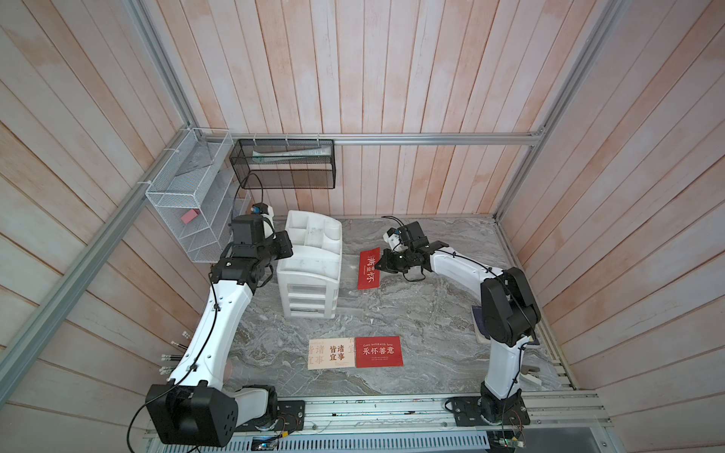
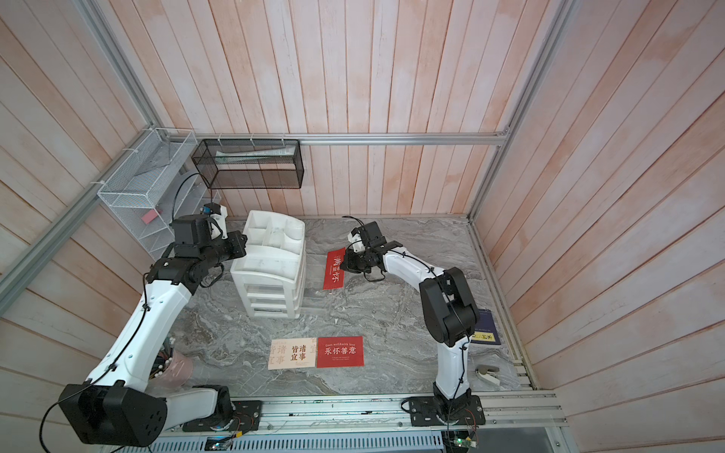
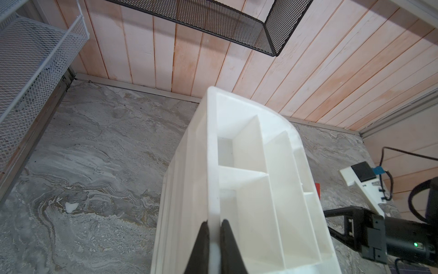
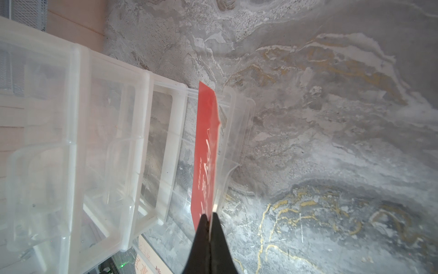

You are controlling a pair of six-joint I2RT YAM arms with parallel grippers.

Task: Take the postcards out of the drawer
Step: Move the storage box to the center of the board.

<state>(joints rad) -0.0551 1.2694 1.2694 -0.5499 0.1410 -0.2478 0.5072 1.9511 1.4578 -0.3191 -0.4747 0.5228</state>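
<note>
Desk scene, read from the near edge to the back wall. Close to the near edge of the desk (image 1: 431, 313), about midway along it, the cream postcard (image 1: 331, 353) and a red postcard (image 1: 379, 351) lie flat and side by side, short edges touching, long axes parallel to that edge. At the right edge a navy booklet (image 2: 486, 329) lies partly under the right arm. Mid-desk stands the white drawer unit (image 1: 310, 266), its clear drawers (image 4: 237, 132) facing the near edge; no further card can be made out inside them. Just beside the unit's right flank, the right gripper (image 4: 208, 215) is closed on one edge of the third postcard (image 1: 369, 268), also red, which appears lifted off the desk and tilted, its long axis running roughly near-to-far. The left gripper (image 3: 214, 221) is clamped on the side wall of the unit's open top tray, apparently steadying it. Against the back wall hang a black mesh basket (image 1: 282, 164) and, against the left wall, a white wire rack (image 1: 188, 196). Judged relation for the coming move: the two laid cards lie towards the near edge from the held card, the right arm is the nearer one and already carries it, and about a quarter turn would match their lie.
</note>
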